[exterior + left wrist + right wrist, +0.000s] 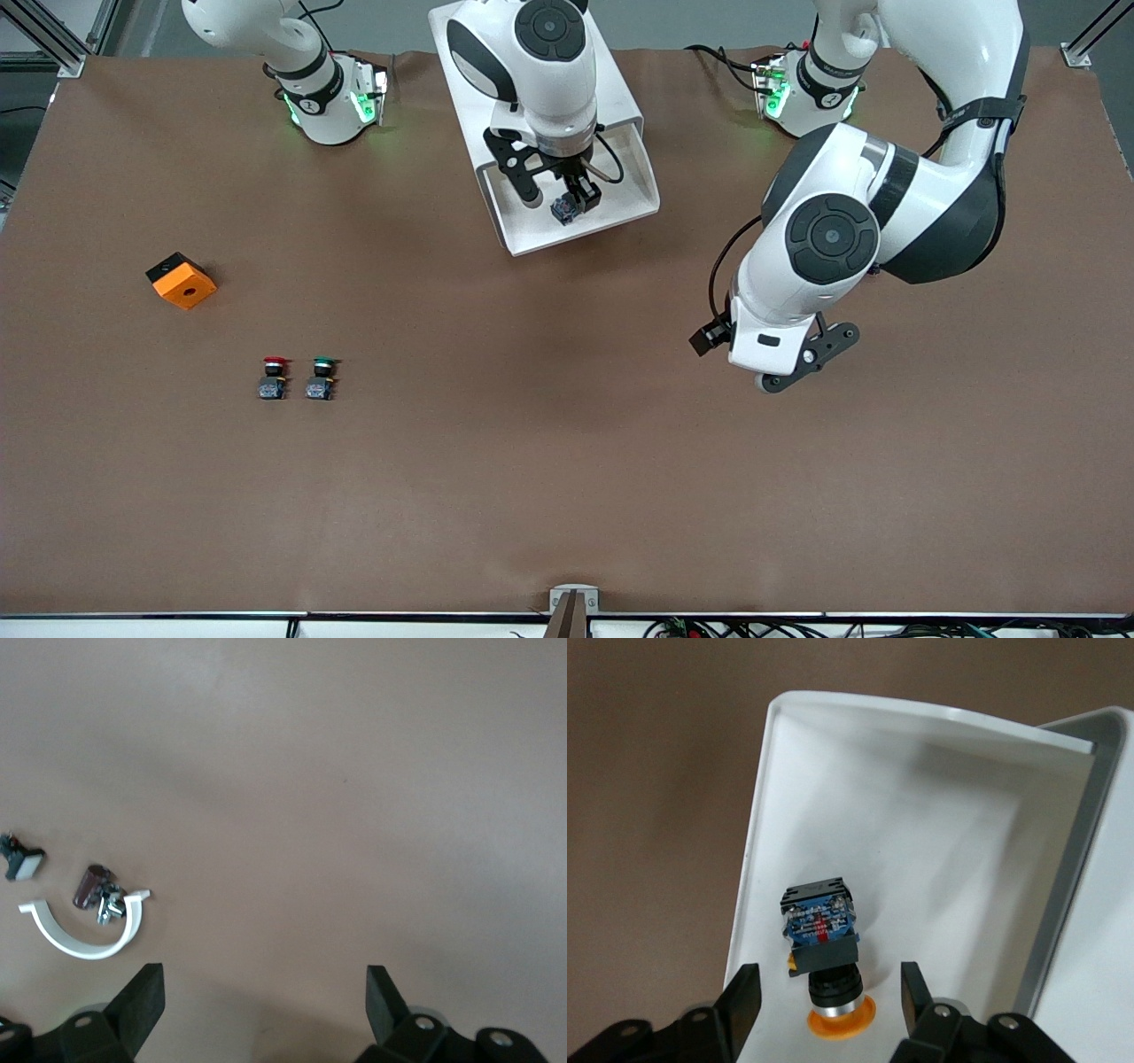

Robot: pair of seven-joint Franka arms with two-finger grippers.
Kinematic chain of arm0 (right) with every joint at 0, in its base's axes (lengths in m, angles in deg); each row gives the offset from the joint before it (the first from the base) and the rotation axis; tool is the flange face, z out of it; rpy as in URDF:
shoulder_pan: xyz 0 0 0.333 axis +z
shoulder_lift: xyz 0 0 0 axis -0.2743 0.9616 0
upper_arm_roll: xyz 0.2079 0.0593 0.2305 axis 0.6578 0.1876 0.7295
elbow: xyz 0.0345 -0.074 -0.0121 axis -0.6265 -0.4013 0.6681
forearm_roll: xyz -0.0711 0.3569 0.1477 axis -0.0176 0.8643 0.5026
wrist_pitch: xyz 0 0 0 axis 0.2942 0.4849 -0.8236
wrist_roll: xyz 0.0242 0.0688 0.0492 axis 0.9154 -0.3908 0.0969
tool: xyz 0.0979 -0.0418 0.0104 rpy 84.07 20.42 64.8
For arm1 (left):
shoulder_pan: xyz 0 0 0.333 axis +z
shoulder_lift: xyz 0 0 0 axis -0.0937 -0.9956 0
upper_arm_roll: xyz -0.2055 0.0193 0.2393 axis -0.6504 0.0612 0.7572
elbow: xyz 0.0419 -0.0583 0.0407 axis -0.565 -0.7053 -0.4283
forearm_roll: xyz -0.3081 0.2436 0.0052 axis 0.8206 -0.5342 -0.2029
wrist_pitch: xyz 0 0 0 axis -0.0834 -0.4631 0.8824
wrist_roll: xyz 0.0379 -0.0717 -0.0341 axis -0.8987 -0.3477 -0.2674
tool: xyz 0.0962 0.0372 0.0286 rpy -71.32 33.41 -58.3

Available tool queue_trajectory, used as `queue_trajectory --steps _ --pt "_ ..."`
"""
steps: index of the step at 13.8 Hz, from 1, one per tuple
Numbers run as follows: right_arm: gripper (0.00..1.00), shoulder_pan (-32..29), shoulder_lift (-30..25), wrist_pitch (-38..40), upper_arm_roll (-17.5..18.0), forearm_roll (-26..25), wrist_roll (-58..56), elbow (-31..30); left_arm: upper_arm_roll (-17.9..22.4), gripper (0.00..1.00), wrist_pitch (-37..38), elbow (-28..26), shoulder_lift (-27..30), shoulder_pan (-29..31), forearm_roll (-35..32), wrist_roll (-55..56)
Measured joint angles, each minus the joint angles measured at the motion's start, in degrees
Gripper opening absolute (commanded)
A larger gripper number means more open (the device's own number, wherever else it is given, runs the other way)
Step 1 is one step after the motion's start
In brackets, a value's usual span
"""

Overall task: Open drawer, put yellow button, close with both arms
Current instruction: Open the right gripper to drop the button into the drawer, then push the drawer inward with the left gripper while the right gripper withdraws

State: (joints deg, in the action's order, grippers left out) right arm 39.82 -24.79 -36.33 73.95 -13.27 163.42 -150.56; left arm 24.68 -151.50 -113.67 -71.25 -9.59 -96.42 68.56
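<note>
your right gripper point(828, 992) is hanging open astride the yellow button point(824, 952), lying in the smooth white drawer point(620, 199); your left gripper point(266, 992) is waiting open above the brown counter point(567, 443).

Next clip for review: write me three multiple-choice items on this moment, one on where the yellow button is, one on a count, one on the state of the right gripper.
1. Where is the yellow button?
A. in the open drawer
B. beside the orange cube
C. under the left gripper

2. How many buttons stand on the table outside the drawer?
A. none
B. two
C. four

3. The right gripper is
A. shut on the button
B. open, fingers clear of the button
C. out of view

Key: 1 A, it lies on the drawer floor. 2 B, the red-capped button and the green-capped button. 3 B, gaps show on each side.
</note>
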Motion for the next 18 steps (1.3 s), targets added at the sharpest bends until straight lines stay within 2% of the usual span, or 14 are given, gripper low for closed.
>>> queue_trajectory --steps 4,7,11,18 --pt "1.0 -0.2 0.0 0.3 -0.8 0.0 -0.5 3.1 -1.5 1.0 -0.1 -0.3 0.1 -0.1 -0.7 -5.2" --pt "1.0 -3.2 -0.1 5.5 -1.4 -0.1 -8.5 7.2 -3.2 1.0 -2.9 -2.4 0.2 -0.1 -0.8 -6.8" --pt "1.0 -11.3 -0.2 11.8 -1.9 -0.2 -27.3 10.7 -7.0 1.0 -10.5 -8.3 0.1 -0.2 -0.9 -6.9" --pt "1.0 -28.8 -0.2 15.6 -2.3 -2.0 -63.7 11.0 -12.4 1.0 -19.6 -18.9 0.0 -0.5 -0.9 -6.8"
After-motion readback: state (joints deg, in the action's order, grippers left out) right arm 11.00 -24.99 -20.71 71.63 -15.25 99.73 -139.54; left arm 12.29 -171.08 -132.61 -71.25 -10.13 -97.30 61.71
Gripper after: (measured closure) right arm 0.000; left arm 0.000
